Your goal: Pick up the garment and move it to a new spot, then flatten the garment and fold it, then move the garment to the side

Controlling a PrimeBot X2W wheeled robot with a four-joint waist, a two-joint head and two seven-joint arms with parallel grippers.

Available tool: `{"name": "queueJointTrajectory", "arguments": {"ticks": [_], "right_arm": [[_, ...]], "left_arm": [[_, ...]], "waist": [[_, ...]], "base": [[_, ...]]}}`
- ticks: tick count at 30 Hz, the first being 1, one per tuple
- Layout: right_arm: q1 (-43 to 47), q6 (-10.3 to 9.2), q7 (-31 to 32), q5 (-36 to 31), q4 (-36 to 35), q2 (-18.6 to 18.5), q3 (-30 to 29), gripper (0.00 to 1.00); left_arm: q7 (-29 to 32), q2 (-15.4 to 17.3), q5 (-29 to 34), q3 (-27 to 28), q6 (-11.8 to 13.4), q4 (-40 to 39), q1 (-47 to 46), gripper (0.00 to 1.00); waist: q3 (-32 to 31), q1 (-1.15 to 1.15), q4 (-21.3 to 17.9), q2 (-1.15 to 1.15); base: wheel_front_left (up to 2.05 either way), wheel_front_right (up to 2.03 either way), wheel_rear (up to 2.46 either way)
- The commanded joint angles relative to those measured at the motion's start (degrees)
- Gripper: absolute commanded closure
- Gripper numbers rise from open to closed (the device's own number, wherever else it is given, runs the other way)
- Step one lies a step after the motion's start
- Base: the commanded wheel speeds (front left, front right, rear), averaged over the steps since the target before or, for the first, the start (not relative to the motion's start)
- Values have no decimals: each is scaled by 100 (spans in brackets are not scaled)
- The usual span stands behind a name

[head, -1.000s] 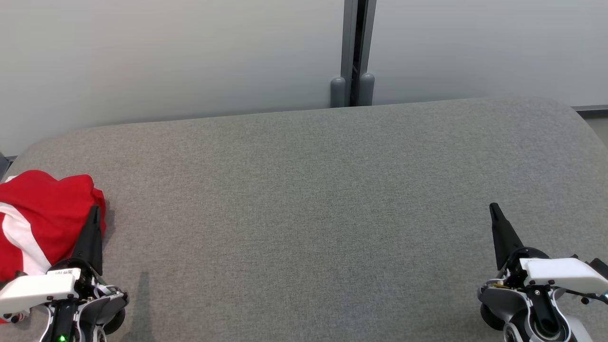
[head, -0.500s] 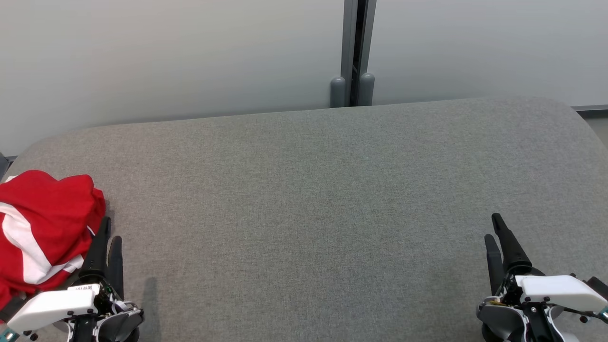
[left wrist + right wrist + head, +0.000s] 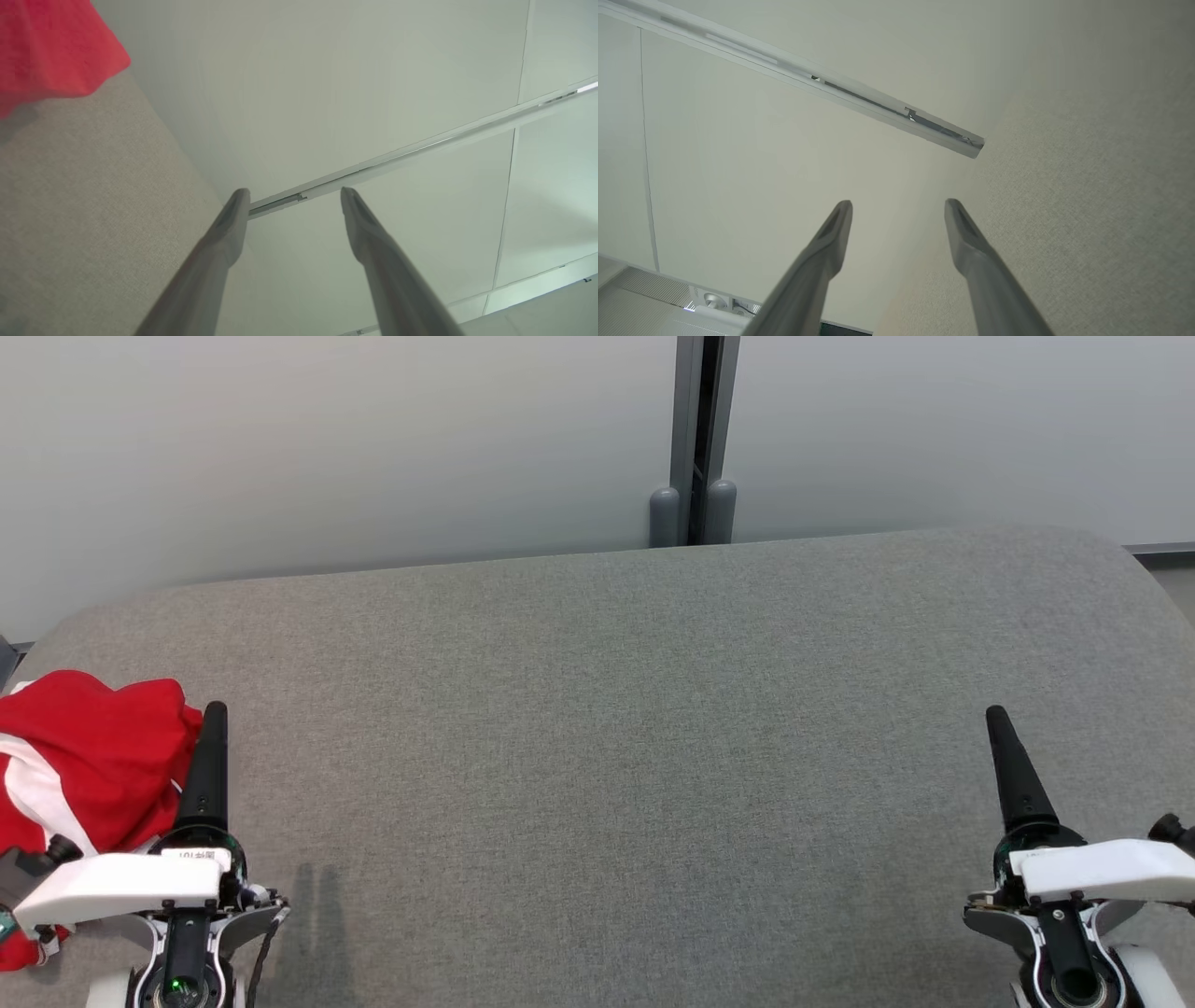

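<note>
The garment [image 3: 79,756] is a crumpled red piece with white stripes, lying at the far left edge of the grey table [image 3: 607,728]. A corner of the garment [image 3: 51,46] shows red at the top left of the left wrist view. My left gripper [image 3: 215,714] stands just right of the garment, apart from it, fingers pointing toward the wall. In the left wrist view the left gripper [image 3: 292,196] is open and holds nothing. My right gripper [image 3: 997,717] hovers at the table's right side; its wrist view shows the right gripper [image 3: 896,207] open and empty.
A pale wall [image 3: 327,448] with a grey vertical post [image 3: 695,439] runs behind the table's far edge. The table's rounded right corner [image 3: 1134,560] lies beyond my right gripper.
Both grippers have opened from shut. Each dipped toward the near edge, then came forward again, and the fingers now reach further up the table than a second ago. The garment lies unmoved.
</note>
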Motion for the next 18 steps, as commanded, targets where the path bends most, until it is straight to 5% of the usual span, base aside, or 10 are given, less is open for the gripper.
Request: {"name": "queueJointTrajectory", "arguments": {"ticks": [1, 18], "right_arm": [[-176, 8, -58, -254, -169, -79, -13, 0], [-26, 9, -310, -2639, -603, -160, 20, 0]], "left_arm": [[-61, 79, 253, -36, -21, -164, -209, 0], [-584, 131, 2491, -432, 30, -616, -20, 0]], "waist": [[-1, 0, -1, 0], [-29, 0, -8, 0]], "base": [[0, 0, 0], [0, 0, 0]]}}
